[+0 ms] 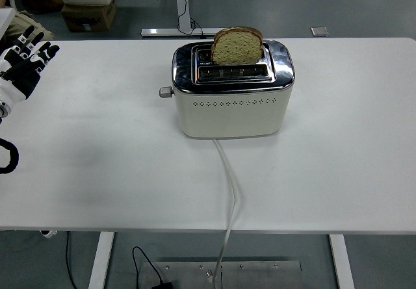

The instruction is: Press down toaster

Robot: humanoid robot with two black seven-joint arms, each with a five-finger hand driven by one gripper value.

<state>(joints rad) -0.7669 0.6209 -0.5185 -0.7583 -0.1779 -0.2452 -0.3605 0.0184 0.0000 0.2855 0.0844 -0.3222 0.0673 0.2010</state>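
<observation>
Bare table lies left of toaster.

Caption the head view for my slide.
Left hand open at the table's left edge, apart from cream toaster holding raised bread slice.

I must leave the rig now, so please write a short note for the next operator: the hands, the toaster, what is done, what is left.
Left hand: at the table's left edge, fingers spread, holding nothing, far from the toaster.
Right hand: not in view.
Toaster: mid-table, cord running to the near edge. A bread slice stands high out of the rear slot. Lever knob on the toaster's left end looks up.
Done: nothing yet.
Left: reach the knob and press it down.
</observation>
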